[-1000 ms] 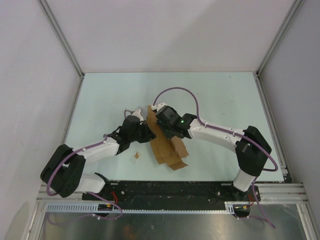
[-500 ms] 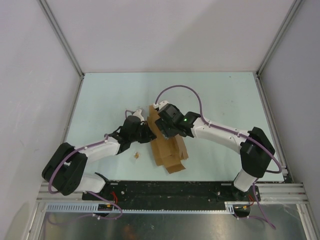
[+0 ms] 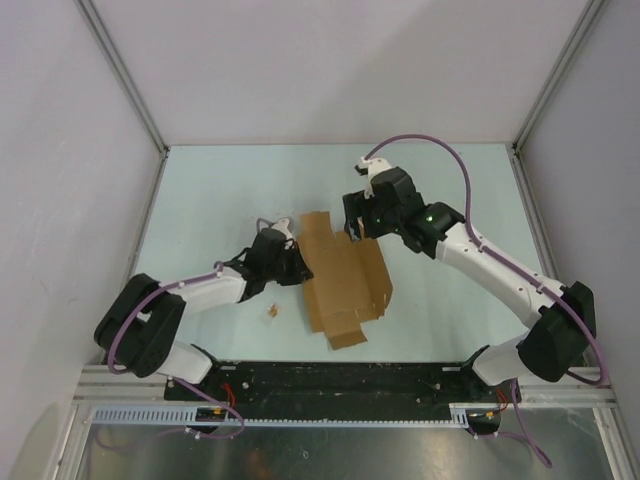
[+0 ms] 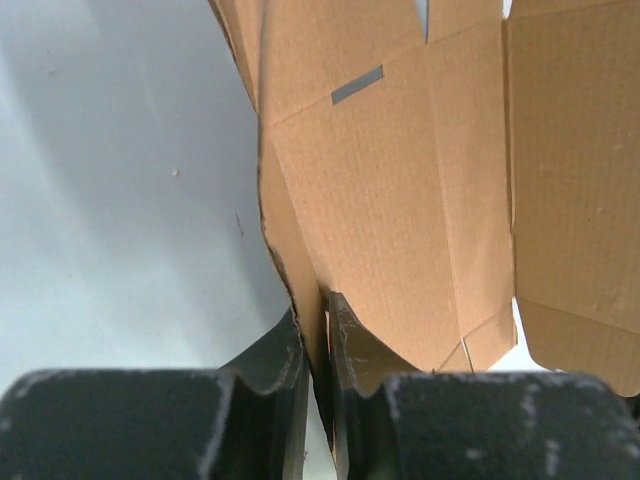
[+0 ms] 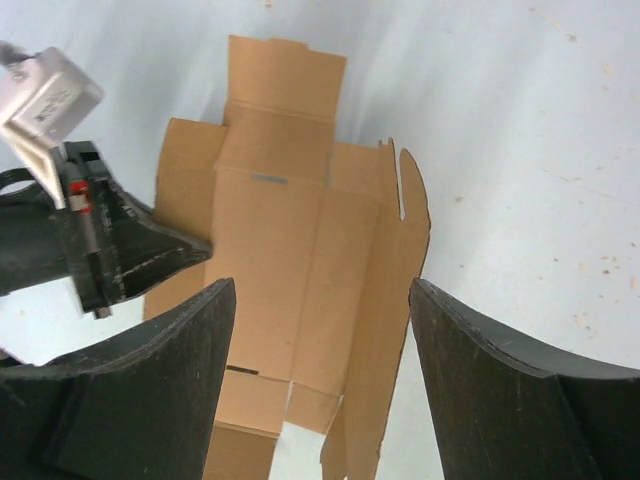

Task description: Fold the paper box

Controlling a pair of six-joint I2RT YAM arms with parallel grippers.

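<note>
The paper box (image 3: 345, 280), mostly flat, lies spread beneath the wide-open, empty right gripper (image 5: 320, 292), while the left gripper (image 4: 318, 322) pinches the sheet's left edge between narrow jaws (early folding, I judge), so next the right must descend and crease a side panel.

No writing, brand, number or sign could be read in any view. The paper box (image 3: 345, 285) was plain brown cardboard. Its only mark, a short grey strip (image 4: 357, 84) beside one fold line, carried no letters. The white block (image 5: 50, 95) on the left arm showed no legible print either.
</note>
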